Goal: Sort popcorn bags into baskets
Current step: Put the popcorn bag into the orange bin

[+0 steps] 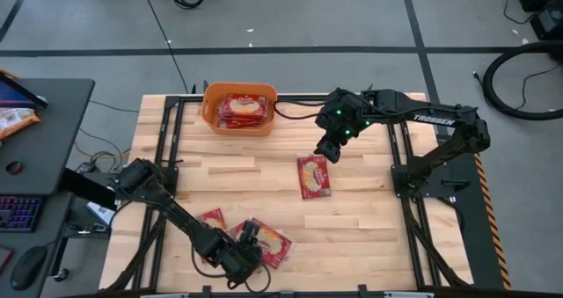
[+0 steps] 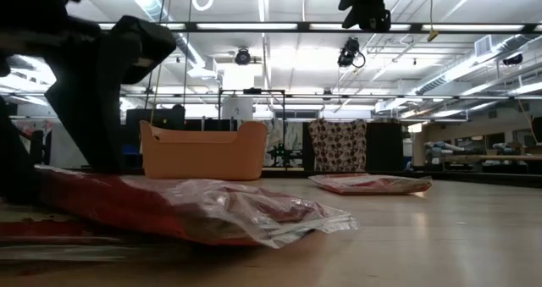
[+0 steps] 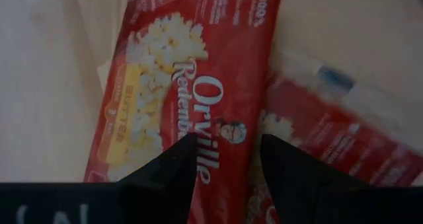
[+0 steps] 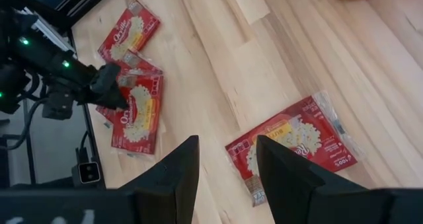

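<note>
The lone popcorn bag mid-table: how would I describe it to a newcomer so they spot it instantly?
Start at the orange basket at the table's far edge. Come toward the near edge, just past the right claw hovering above: the lone popcorn bag lies flat there. Unlike the overlapping bags by the left claw, nothing touches it.
</note>
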